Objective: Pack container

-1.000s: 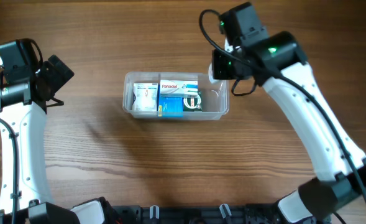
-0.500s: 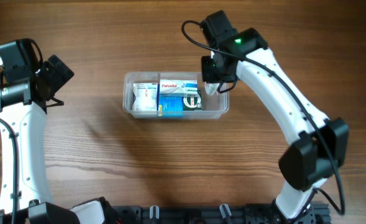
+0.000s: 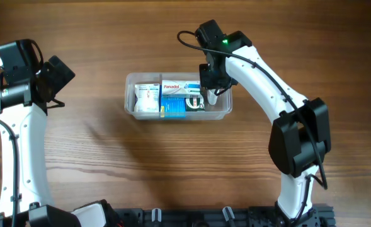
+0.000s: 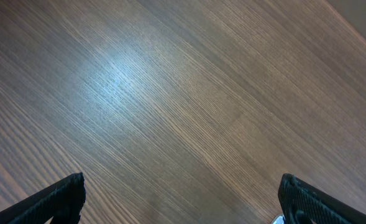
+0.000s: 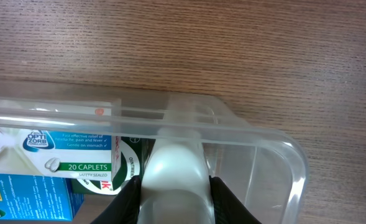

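Container (image 3: pixel 172 118): clear, rimmed, round-cornered plastic tub

White arm links (image 3: pixel 21 145), black joints (image 3: pixel 298 135) and cables (image 3: pixel 184 34), green light (image 3: pixel 223 42) near the right wrist.

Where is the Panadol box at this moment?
Overhead view: the Panadol box lies inside the container, against its far wall near the middle, behind the blue box; the right gripper, holding a white item, is at its right end.
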